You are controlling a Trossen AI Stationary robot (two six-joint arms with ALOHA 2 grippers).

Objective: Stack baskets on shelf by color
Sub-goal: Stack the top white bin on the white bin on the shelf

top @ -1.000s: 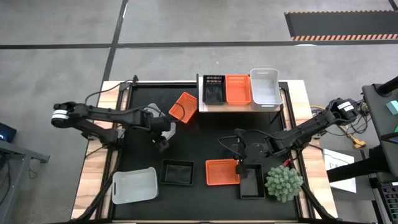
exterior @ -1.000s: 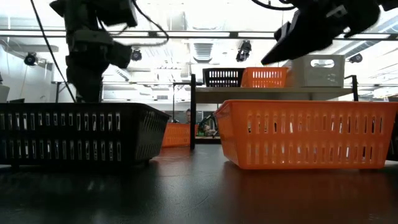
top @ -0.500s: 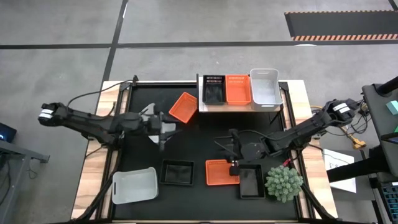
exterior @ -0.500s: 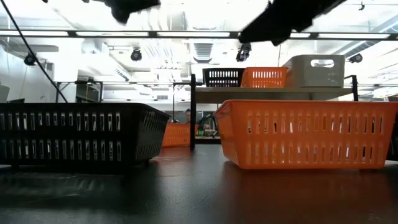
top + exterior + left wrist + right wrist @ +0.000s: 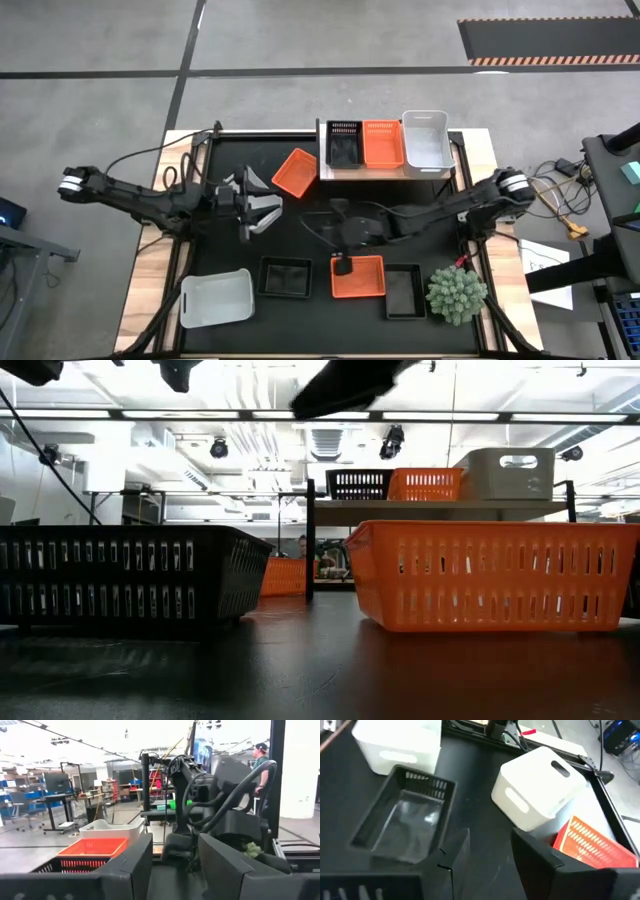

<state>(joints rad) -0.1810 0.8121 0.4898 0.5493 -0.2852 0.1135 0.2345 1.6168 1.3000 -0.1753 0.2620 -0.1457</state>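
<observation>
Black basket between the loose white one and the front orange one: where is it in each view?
High: black basket, near edge, left of centre.
Low: large, at left.
Left wrist: not in it.
Right wrist: left half.
Landmark: orange basket beside it, also at right in the low view.

The high view looks straight down from well above and takes in the whole worktop [image 5: 470,150], both arms and the floor around. The low view sits at mat level, very near a black basket [image 5: 125,575] and an orange basket [image 5: 490,575], and it faces across to the shelf [image 5: 440,508] and the room behind; these same things show in the high view. The left wrist view looks level past its own fingers [image 5: 132,865] toward the other arm, and the right wrist view looks down past its fingers [image 5: 540,857] on a black basket [image 5: 402,820] close below.
</observation>
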